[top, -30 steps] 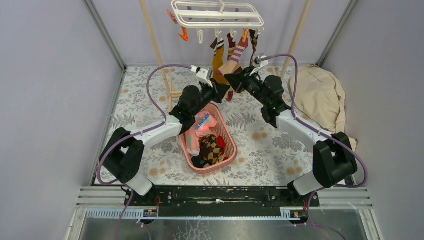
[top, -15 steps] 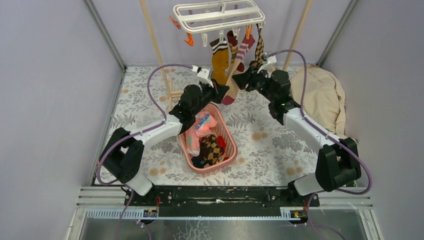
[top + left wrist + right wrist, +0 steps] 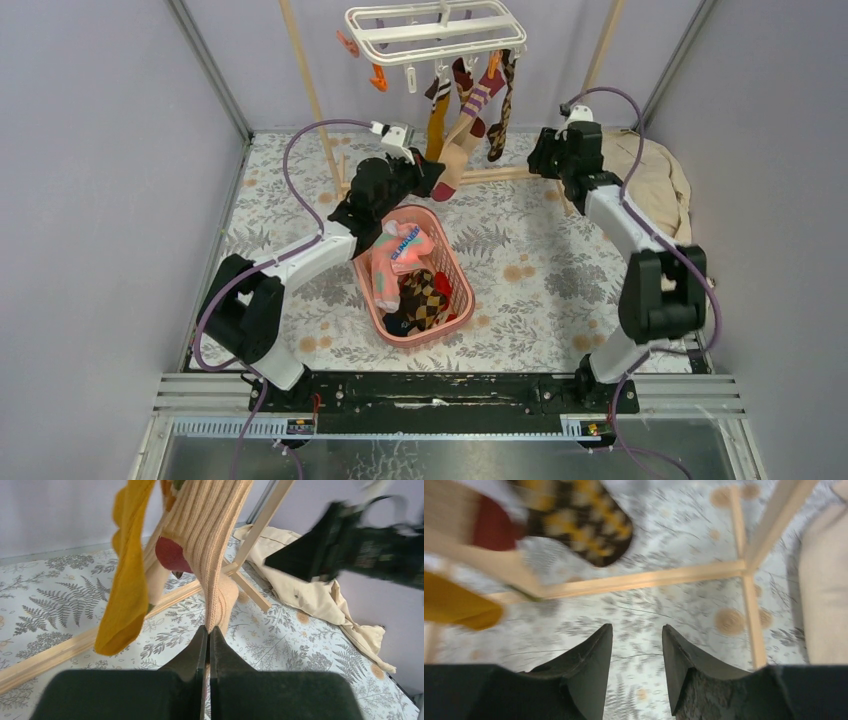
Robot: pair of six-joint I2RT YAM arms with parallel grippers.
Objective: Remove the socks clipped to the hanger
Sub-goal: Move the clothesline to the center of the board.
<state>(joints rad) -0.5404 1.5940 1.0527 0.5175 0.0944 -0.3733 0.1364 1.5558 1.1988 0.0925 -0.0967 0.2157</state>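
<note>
While the left gripper [image 3: 207,631] clamped the tan sock [image 3: 214,555] by its toe below the hanger [image 3: 436,31], the right gripper [image 3: 637,632] stood parted beside it.

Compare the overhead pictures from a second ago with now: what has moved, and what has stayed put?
The right gripper has swung away from the hanging socks, rightwards toward the beige cloth, and is open and empty. The hanger has tipped slightly. The left gripper stays shut on the tan sock, drawn slantwise from its clip. The basket and its contents have not moved.
</note>
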